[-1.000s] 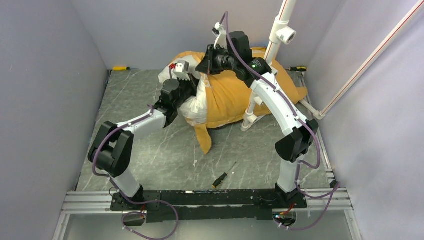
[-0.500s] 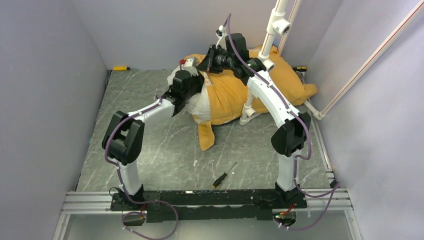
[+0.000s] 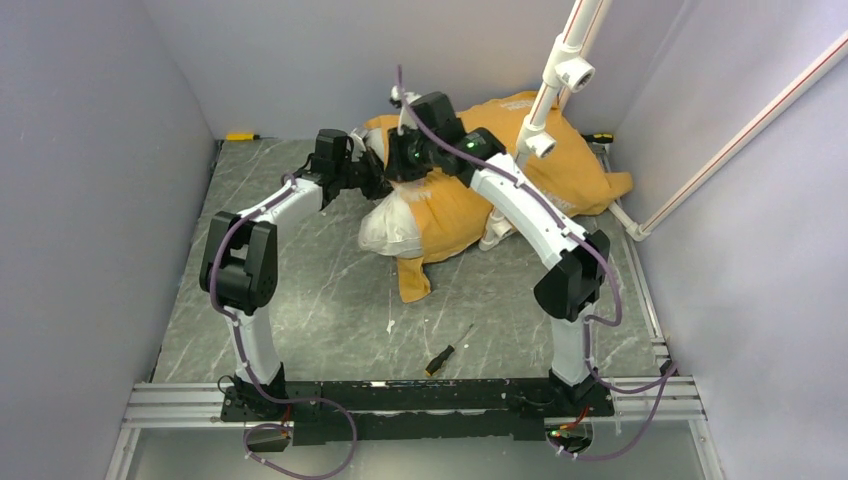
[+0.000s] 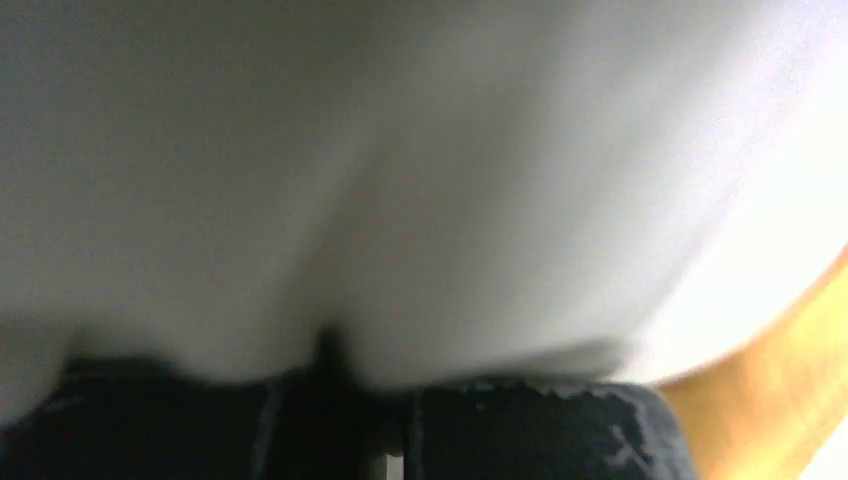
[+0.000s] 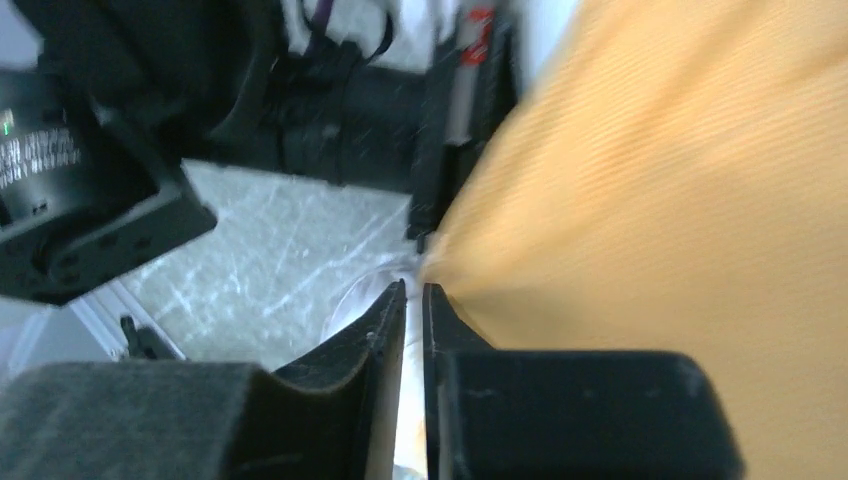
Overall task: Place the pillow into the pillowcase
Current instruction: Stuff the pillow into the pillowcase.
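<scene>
The left pincer (image 4: 345,365) is closed on a fold of the pillow's (image 4: 400,180) white cloth, which fills its wrist view. The right pincer (image 5: 412,290) shows only a thin slit between its jaws. The orange edge of the pillowcase (image 5: 680,180) sits right at the tips, but I cannot tell whether it is gripped.

From above, the pillowcase lies orange side up, plump and wrinkled, in the far half of the tabletop (image 3: 300,290), from the middle toward the right. One loose flap (image 3: 410,280) trails toward the near edge. Most of the pillow is inside, and its rounded, shiny white end bulges out of the opening on the left.

A second ago the left pincer lay higher, on that white end. Since then it has turned and dipped. The right pincer has come down to meet it above the opening, and more of the white end is bare. The screwdriver (image 3: 447,350) near the front edge has not moved.
</scene>
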### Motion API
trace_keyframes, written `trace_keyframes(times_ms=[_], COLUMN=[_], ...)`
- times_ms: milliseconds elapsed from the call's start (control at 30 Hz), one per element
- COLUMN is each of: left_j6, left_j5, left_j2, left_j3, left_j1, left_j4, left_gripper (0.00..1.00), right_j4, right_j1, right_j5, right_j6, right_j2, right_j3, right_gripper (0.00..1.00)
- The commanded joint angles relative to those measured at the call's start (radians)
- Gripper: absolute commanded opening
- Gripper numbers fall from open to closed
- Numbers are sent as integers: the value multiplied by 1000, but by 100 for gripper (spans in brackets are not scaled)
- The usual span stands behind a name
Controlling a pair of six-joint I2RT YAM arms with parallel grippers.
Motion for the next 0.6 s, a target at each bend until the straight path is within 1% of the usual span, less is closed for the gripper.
trace_keyframes(times_ms=[0, 67, 133, 267, 333, 433, 467, 500, 533, 567], left_j6=[-26, 0, 28, 82, 82, 63, 58, 52, 46, 39], left_j5=[138, 127, 128, 132, 138, 147, 149, 150, 147, 148], left_j2=[1, -18, -32, -41, -36, -23, -20, -19, -18, -17], left_j3=[31, 8, -6, 17, 30, 50, 53, 54, 58, 63], left_j1=[-38, -35, -34, -34, -34, -34, -34, -34, -33, -32], left_j4=[16, 44, 73, 18, -5, -12, -5, 0, -2, 2], left_gripper=[0, 3, 8, 12, 15, 18, 19, 20, 21, 22], right_j4=[-148, -189, -215, -220, -242, -268, -279, -296, -304, -301], right_j1=[123, 132, 133, 131, 131, 127, 127, 125, 127, 130], right_j5=[94, 153, 211, 343, 389, 406, 410, 408, 405, 400], right_j6=[-69, -103, -130, -189, -224, -281, -302, -325, -350, -366], right_j2=[-37, -45, -67, -122, -123, -113, -103, -97, -92, -93], right_j3=[57, 53, 13, -100, -114, -108, -96, -85, -76, -82], right_gripper=[20, 26, 34, 49, 56, 65, 72, 89, 98, 100])
